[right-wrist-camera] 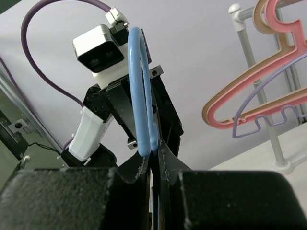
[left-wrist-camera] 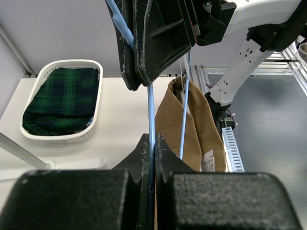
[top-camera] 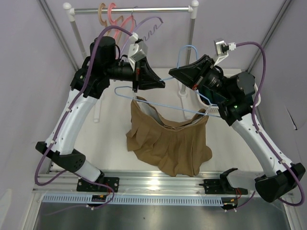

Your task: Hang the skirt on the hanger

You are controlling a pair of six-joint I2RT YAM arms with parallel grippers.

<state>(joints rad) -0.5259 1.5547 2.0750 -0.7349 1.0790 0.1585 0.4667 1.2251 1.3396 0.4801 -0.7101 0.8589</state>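
The pale blue hanger (top-camera: 184, 51) is held in the air between both arms. The tan-brown skirt (top-camera: 168, 141) hangs from its arms, whitish lining showing at the waist and its hem down near the table. My left gripper (top-camera: 162, 85) is shut on a hanger wire just left of the neck. My right gripper (top-camera: 171, 73) is shut on the hanger at the base of the hook. In the left wrist view the fingers (left-wrist-camera: 144, 153) pinch the blue wire (left-wrist-camera: 151, 110), with the skirt (left-wrist-camera: 196, 129) beyond. In the right wrist view the fingers (right-wrist-camera: 168, 155) clamp the hook (right-wrist-camera: 139, 81).
A clothes rail (top-camera: 134, 9) at the back carries pink and tan hangers (top-camera: 112, 17) and a scalloped lavender hanger (top-camera: 151, 28). A white basket (left-wrist-camera: 29, 132) with dark green plaid cloth (left-wrist-camera: 62, 100) stands on the table at the right. A metal rail (top-camera: 158, 179) runs along the front edge.
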